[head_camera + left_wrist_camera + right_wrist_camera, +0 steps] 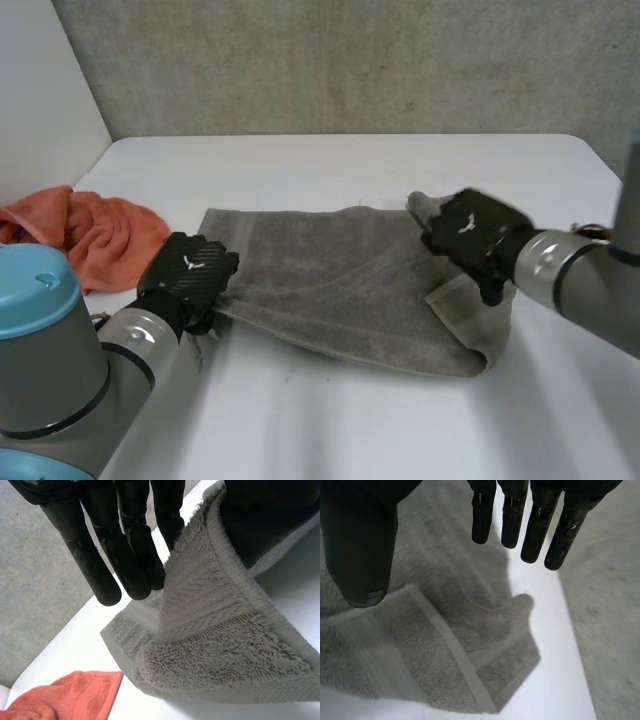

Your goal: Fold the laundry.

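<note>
Straight fingers (127, 555) and thumb of the left hand (190, 270) are pinching the left end of the grey towel (340, 290), with the thumb tip hiding behind the cloth. Fingers (537, 525) of the right hand (470, 235) are hanging straight above the towel's doubled right end, holding nothing. The towel is lying rumpled on the white table (350, 420).

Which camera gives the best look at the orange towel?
The head view: most of the orange towel shows, bunched up, apart from the grey towel. The left wrist view catches one corner of it beside the grey towel's lifted edge. The right wrist view looks onto the grey towel.
</note>
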You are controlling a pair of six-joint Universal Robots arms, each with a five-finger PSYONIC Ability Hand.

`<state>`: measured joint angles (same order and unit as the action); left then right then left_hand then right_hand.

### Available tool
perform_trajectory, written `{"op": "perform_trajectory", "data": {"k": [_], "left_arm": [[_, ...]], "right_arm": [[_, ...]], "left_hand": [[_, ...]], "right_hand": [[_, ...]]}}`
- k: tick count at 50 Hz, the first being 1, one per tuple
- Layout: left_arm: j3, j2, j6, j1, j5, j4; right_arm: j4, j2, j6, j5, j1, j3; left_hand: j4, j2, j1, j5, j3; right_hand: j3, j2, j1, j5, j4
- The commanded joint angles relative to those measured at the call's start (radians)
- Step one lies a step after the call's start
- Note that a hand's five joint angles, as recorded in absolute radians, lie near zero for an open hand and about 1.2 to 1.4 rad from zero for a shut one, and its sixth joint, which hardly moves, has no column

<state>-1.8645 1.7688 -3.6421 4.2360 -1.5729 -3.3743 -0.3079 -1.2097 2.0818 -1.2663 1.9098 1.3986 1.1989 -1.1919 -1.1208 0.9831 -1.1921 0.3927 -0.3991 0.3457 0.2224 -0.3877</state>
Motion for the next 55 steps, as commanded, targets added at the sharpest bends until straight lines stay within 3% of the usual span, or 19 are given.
{"op": "perform_trajectory", "data": {"k": [1, 18, 28, 34, 39, 43, 49, 55], "left_arm": [[0.001, 0.003, 0.000, 0.002, 0.002, -0.002], [0.004, 0.001, 0.000, 0.016, 0.002, -0.002], [0.005, -0.012, 0.000, 0.025, 0.001, -0.002], [0.007, -0.015, 0.000, 0.033, 0.001, -0.002], [0.007, -0.015, 0.000, 0.039, 0.001, -0.002], [0.007, -0.015, 0.000, 0.044, 0.001, -0.002], [0.008, -0.014, 0.000, 0.048, 0.001, -0.002], [0.010, -0.012, 0.000, 0.048, 0.001, -0.002]], "right_arm": [[-0.011, 0.188, -0.126, 0.015, 0.000, -0.061], [0.067, 0.308, -0.091, 0.045, -0.009, -0.086], [0.107, 0.300, -0.066, 0.035, -0.011, -0.084], [0.105, 0.288, -0.037, 0.034, -0.024, -0.072], [0.101, 0.279, -0.039, 0.027, -0.066, -0.050], [0.099, 0.272, -0.042, 0.025, -0.089, -0.043], [0.095, 0.254, -0.051, 0.027, -0.110, -0.027], [0.093, 0.253, -0.054, 0.028, -0.121, 0.002]], "left_hand": [[0.197, -0.204, -0.275, 0.239, -0.204], [0.197, -0.204, -0.275, 0.239, -0.204], [0.197, -0.204, -0.275, 0.239, -0.204], [0.197, -0.204, -0.275, 0.239, -0.204], [0.197, -0.204, -0.275, 0.239, -0.204], [0.197, -0.204, -0.275, 0.239, -0.204], [0.197, -0.204, -0.275, 0.239, -0.204], [0.197, -0.204, -0.275, 0.239, -0.204]], "right_hand": [[0.056, -0.050, 0.103, 0.052, -0.061], [0.135, -0.129, 0.182, 0.131, -0.140], [0.687, -0.681, 0.734, 0.683, -0.692], [0.652, -0.646, 0.699, 0.648, -0.657], [0.360, -0.353, 0.407, 0.356, -0.365], [0.297, -0.291, 0.344, 0.293, -0.302], [0.373, -0.367, 0.420, 0.369, -0.378], [0.643, -0.636, 0.690, 0.638, -0.648]]}}
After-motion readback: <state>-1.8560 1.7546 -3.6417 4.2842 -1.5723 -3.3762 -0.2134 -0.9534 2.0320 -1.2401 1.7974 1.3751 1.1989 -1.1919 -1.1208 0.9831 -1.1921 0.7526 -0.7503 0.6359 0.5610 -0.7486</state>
